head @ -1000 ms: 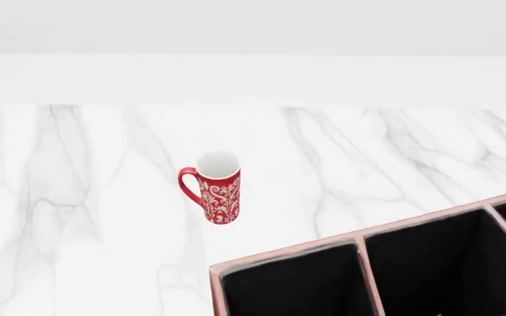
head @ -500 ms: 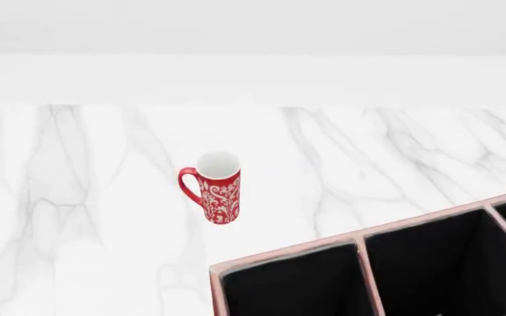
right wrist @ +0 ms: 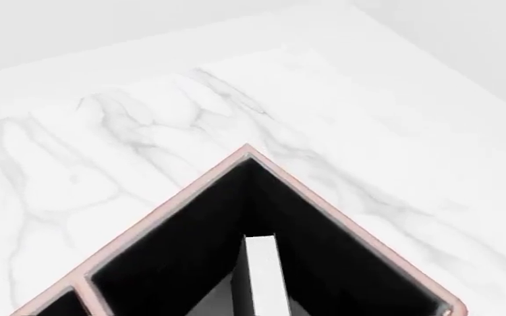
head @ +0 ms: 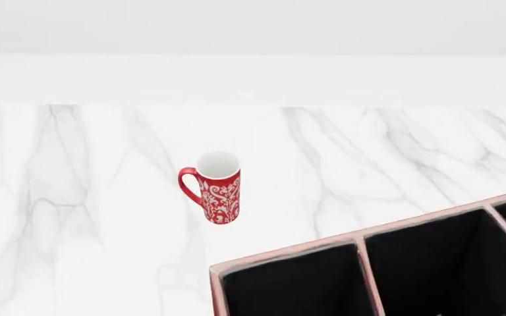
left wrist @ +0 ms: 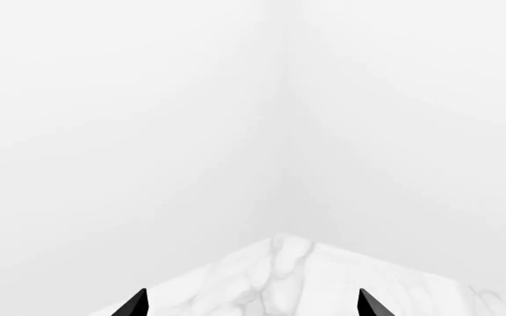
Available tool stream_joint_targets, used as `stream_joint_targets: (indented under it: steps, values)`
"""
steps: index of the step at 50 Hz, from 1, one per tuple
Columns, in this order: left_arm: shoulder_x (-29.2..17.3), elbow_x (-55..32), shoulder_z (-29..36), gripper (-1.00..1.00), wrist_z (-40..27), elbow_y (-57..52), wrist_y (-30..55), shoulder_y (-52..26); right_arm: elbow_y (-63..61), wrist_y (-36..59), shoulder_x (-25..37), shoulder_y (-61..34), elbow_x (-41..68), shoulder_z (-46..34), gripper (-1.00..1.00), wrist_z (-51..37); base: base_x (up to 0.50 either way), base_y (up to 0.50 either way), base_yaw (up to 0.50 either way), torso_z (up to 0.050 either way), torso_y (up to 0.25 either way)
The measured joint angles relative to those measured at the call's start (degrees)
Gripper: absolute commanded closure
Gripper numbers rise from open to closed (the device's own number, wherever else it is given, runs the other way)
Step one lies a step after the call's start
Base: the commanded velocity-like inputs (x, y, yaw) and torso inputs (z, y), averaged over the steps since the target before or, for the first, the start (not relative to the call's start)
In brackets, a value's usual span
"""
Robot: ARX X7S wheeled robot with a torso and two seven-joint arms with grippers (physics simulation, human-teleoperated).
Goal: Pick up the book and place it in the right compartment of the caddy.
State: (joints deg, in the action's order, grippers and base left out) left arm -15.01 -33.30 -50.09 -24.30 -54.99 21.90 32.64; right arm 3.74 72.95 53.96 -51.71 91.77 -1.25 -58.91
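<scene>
In the right wrist view the book (right wrist: 260,273) stands on edge inside a corner compartment of the caddy (right wrist: 172,197), white page edges facing up. My right gripper (right wrist: 262,299) is down in that compartment, its grey fingertips (right wrist: 207,304) pressed against both covers. In the head view the caddy (head: 299,251) sits at the lower right with two black compartments showing empty; the book and both grippers are out of that view. My left gripper (left wrist: 251,306) is open and empty above a corner of the marble table (left wrist: 279,270).
A red patterned mug (head: 218,187) with a white inside stands upright on the marble table (head: 86,217), left of and behind the caddy. A pale wall runs along the table's far edge.
</scene>
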Motion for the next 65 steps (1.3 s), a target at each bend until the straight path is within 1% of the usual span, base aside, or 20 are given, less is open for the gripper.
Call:
stream_joint_targets:
  steps: [7,10,13,17,19,24,29,33,37,41,46,52,65]
  values:
    - [-2.0,-0.9,1.1,-1.0,-1.3,-0.6,2.2,-1.5,-1.4,-1.2,-0.5,-0.4,-1.7,-0.5,-1.0,1.4,0.0,0.0,0.0,0.0,0.0]
    - [-4.5,-1.8,2.8,-1.0,-2.7,-0.9,4.7,-3.9,-2.6,-2.6,-1.3,-0.5,-3.1,-0.7,-1.0,2.7,0.0,0.0,0.0,0.0,0.0]
    - [-7.5,-3.1,6.1,-1.0,-4.2,-0.6,7.7,-8.0,-4.3,-4.6,-2.3,-0.5,-5.4,-1.3,-1.0,4.7,0.0,0.0,0.0,0.0,0.0]
    - [-11.5,-4.4,13.6,-1.0,-6.0,1.5,12.0,-16.9,-7.2,-8.7,-4.5,-0.3,-10.5,-3.2,-1.0,8.5,0.0,0.0,0.0,0.0,0.0]
    - [-13.1,-4.6,18.5,-1.0,-6.4,3.3,14.0,-22.4,-8.2,-10.7,-6.1,-0.4,-13.2,-4.6,-1.0,10.4,0.0,0.0,0.0,0.0,0.0]
    - [-14.7,-3.5,31.8,-1.0,-5.7,9.3,17.7,-36.5,-9.5,-15.8,-10.6,-0.8,-19.8,-8.9,-1.0,14.9,0.0,0.0,0.0,0.0,0.0]
    - [-14.0,-1.6,43.2,-1.0,-3.8,16.4,18.9,-48.2,-10.3,-20.1,-14.9,-1.1,-25.5,-13.1,-1.0,18.2,0.0,0.0,0.0,0.0,0.0]
    - [-12.5,0.3,50.8,-1.0,-1.8,22.3,18.5,-55.7,-10.7,-23.1,-18.0,-1.2,-29.3,-16.2,-1.0,20.1,0.0,0.0,0.0,0.0,0.0]
    - [-10.8,2.0,56.8,-1.0,0.0,27.3,17.9,-61.6,-10.6,-25.9,-20.6,-1.2,-32.8,-18.7,-1.0,21.6,0.0,0.0,0.0,0.0,0.0]
    - [-9.1,3.3,61.3,-1.0,1.6,31.5,17.1,-66.2,-10.4,-28.2,-22.7,-1.2,-35.7,-20.8,-1.0,22.8,0.0,0.0,0.0,0.0,0.002]
    - [-7.2,4.6,65.6,-1.0,3.3,35.6,16.2,-70.6,-11.1,-30.7,-24.6,-1.2,-39.4,-23.3,-1.0,23.2,0.0,0.0,0.0,0.0,0.0]
    - [-5.4,5.8,69.1,-1.0,4.9,39.2,15.2,-74.3,-11.6,-32.6,-26.3,-1.1,-42.2,-25.3,-1.0,23.4,0.0,0.0,0.0,0.0,0.0]
    - [-3.8,7.0,72.7,-1.0,6.5,42.9,14.0,-78.1,-11.5,-34.5,-27.9,-1.1,-44.6,-27.1,-1.0,23.9,0.0,0.0,0.0,0.0,0.0]
